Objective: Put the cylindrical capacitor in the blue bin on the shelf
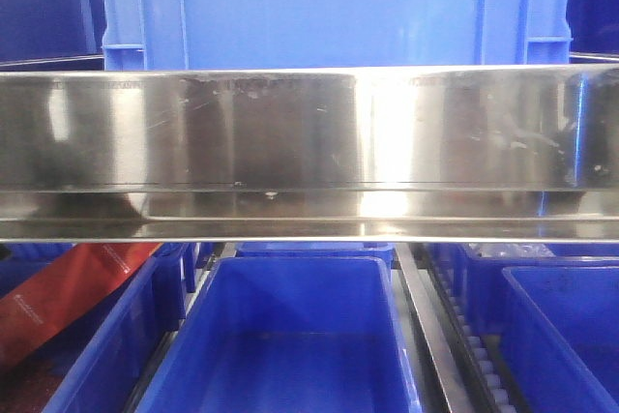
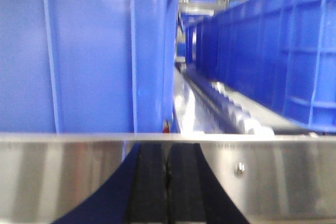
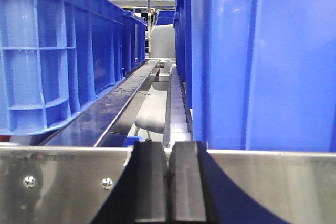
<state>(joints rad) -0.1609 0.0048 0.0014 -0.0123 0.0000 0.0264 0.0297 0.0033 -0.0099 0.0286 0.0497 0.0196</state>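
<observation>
Facing shelf [image 1: 309,128], fingers [image 2: 152,182] together

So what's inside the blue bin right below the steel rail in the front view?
The blue bin looks empty: only its bare floor shows, no capacitor. Its back edge shows just below the shelf's front rail, and the frame cuts off its near end.

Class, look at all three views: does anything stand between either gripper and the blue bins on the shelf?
Yes. The shelf's shiny steel front rail runs right in front of both the left gripper and the right gripper; the blue bins sit behind it. The capacitor is not visible in any view.
</observation>
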